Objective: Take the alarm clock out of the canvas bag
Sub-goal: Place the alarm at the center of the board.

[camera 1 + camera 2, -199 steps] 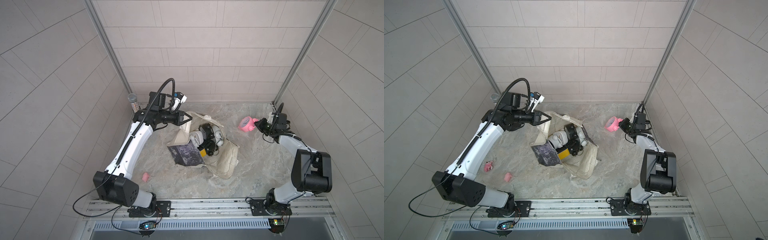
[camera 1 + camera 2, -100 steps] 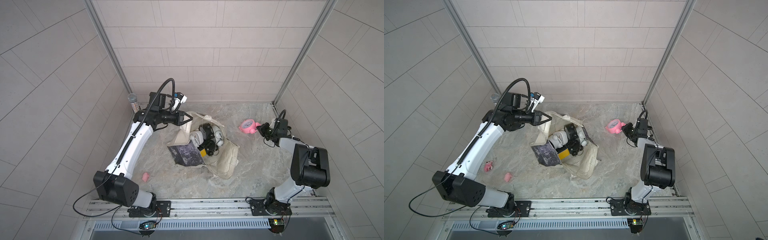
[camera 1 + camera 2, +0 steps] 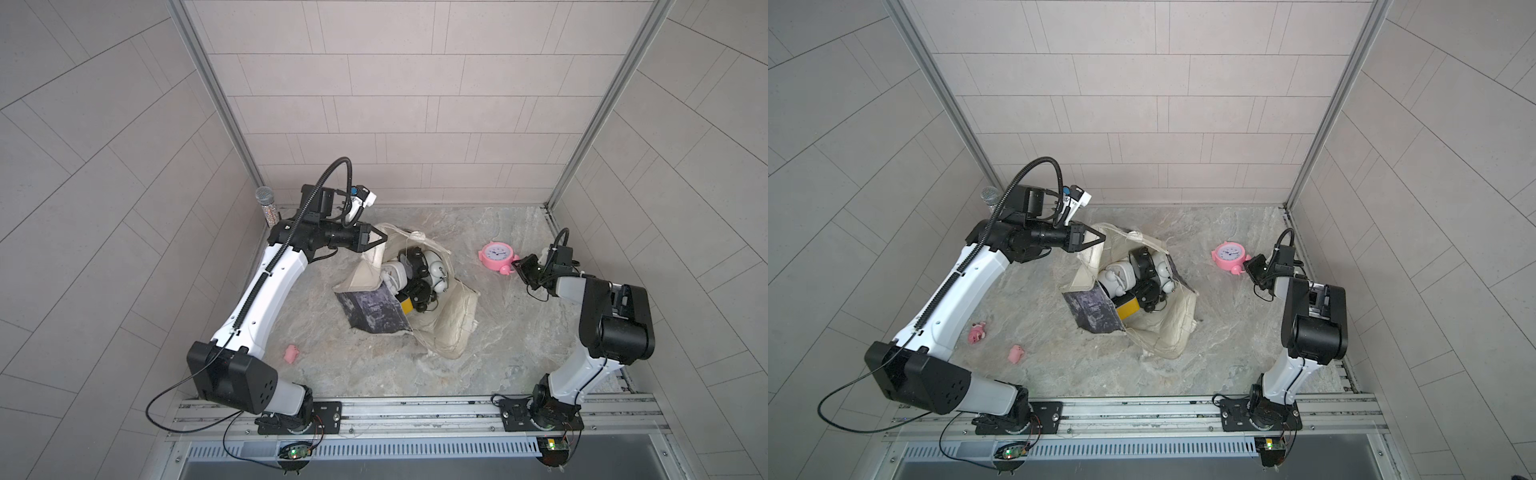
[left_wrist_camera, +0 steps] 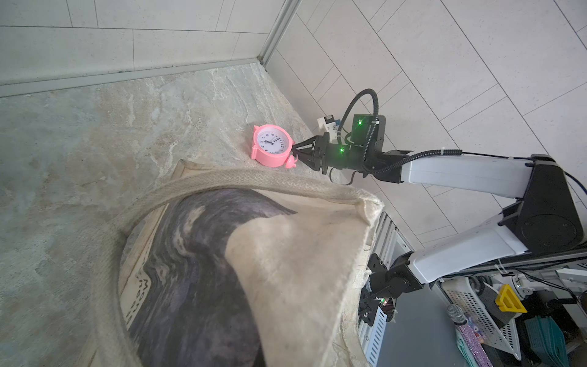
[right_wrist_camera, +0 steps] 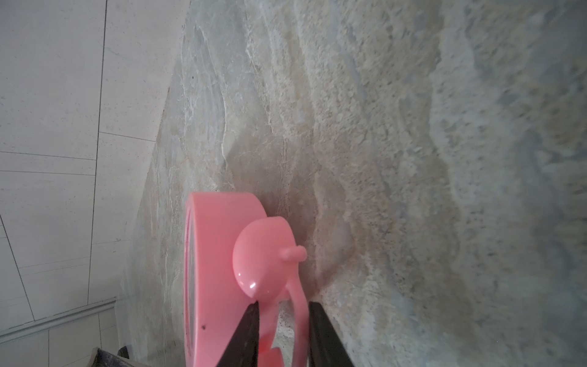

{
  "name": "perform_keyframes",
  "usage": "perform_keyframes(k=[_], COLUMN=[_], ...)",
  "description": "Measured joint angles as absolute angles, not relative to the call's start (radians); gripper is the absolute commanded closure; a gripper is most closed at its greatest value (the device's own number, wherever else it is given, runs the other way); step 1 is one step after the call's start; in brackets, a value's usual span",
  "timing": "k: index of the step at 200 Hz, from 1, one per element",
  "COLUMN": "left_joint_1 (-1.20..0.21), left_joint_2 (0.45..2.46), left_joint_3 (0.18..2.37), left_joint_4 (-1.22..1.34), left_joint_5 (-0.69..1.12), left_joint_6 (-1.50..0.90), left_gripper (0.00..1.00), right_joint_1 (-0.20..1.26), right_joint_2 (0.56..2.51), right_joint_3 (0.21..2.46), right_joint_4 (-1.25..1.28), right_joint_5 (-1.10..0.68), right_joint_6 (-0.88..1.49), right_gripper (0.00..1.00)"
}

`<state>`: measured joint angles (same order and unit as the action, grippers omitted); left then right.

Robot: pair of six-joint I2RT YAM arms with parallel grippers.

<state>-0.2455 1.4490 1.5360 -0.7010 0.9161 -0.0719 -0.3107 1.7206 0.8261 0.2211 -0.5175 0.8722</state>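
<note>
**Pink alarm clock out of the bag, lying at my right pincer's tips**

My right pincer (image 5: 282,305) has its two black fingers a little apart, one on each side of the thin carrying loop on top of the pink alarm clock (image 5: 216,254). There is a gap beside the loop, so as far as I can tell I am straddling it, not squeezing it. One round bell sits just ahead of my fingertips.

The clock lies on its back, dial upward, on the mottled stone surface (image 5: 413,159). It is well clear of the canvas bag (image 3: 453,328), so I judge the removal done in effect.

I expect the clock to be light, hollow and stiff, with smooth, glossy plastic that slips easily. The loop is the slimmest part and may bend or snap under a hard pinch. The bells are domed and would squirt out of a grip. The surest hold is probably across the flat band of the case, or lightly on the loop.

Farther off, the cream bag slumps open, with white, black and yellow items inside that I cannot identify. My left pincer (image 3: 383,239) is closed at its far rim and seems to hold the cloth up.
</note>
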Motion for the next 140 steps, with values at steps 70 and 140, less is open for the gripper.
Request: perform_keyframes(k=[70,140], left_joint_1=[-0.271,-0.276], left_joint_2=[1.45,1.465], left_joint_3=[1.536,1.539], left_joint_4=[-0.701,-0.689], left_joint_5=[0.904,0.896], left_joint_6=[-0.083,-0.111], left_gripper=[1.0,1.0], right_joint_1=[-0.315,-0.278], right_joint_2=[1.697,1.413], right_joint_3=[0.826,0.865], right_joint_4=[0.194,0.183], right_joint_5=[-0.516,-0.611], right_joint_6=[0.849,0.857], right_gripper=[0.46,0.5])
